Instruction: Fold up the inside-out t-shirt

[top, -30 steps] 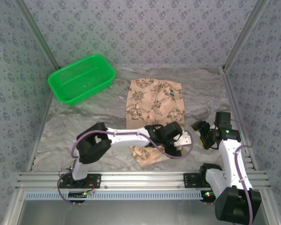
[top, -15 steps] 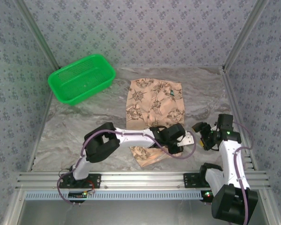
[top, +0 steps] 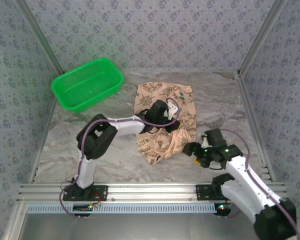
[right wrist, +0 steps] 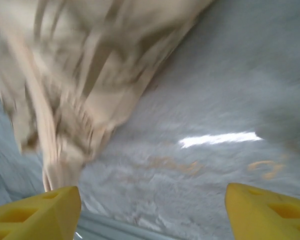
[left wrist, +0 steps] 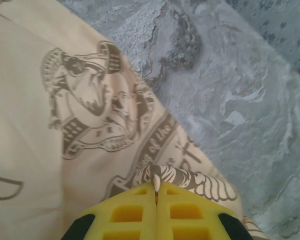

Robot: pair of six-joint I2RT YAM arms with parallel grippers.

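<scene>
Basket came first on the left: a green plastic basket (top: 87,84) sat at the far left of the marbled grey table (top: 230,107), well apart from the cloth. Between it and the middle of the table the left arm (top: 122,125) reached across from its base at the near rail, and its forearm and wrist lay over the left-hand part of the t-shirt (top: 165,145), hiding a strip of the print from above.

In its own wrist view, the left gripper (left wrist: 156,192) had its yellow fingers pressed together, pinching a small raised fold of the printed cloth at the shirt's edge, with bare table just beyond.

The t-shirt lay in the centre of the table, tan with its dark brown print facing up. Its long axis ran from the far side toward the near rail. The far end was broad and fairly square, while the near end narrowed to a rumpled corner pointing at the rail.

To the right, the right gripper (right wrist: 152,202) hung low just beside that near corner, its fingers spread wide and holding nothing. The cloth ahead of it was blurred.
</scene>
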